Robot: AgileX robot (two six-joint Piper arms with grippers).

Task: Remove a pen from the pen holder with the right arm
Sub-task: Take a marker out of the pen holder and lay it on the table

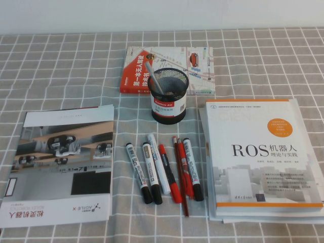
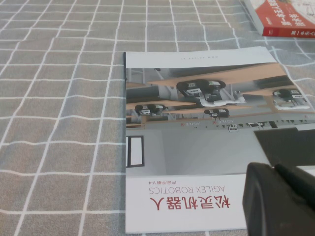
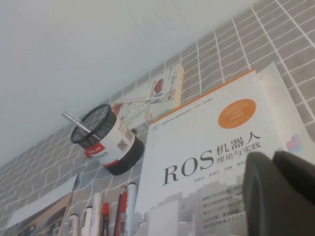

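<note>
A black mesh pen holder (image 1: pixel 169 95) stands upright in the middle of the table, and the right wrist view shows it too (image 3: pixel 107 140). One grey pen (image 1: pixel 153 77) leans out of it toward the far left; its tip (image 3: pixel 76 122) pokes above the rim. Neither arm appears in the high view. My right gripper (image 3: pixel 272 157) hovers shut and empty short of the ROS book (image 3: pixel 206 162), well short of the holder. My left gripper (image 2: pixel 275 167) is shut with nothing in it short of the near end of the AgileX brochure (image 2: pixel 197 147).
Several markers and pens (image 1: pixel 167 169) lie in a row in front of the holder. The ROS book stack (image 1: pixel 260 157) lies to the right, the brochure (image 1: pixel 63 162) to the left, and a red-and-white book (image 1: pixel 169 70) behind the holder. A checked grey cloth (image 1: pixel 61 66) covers the table.
</note>
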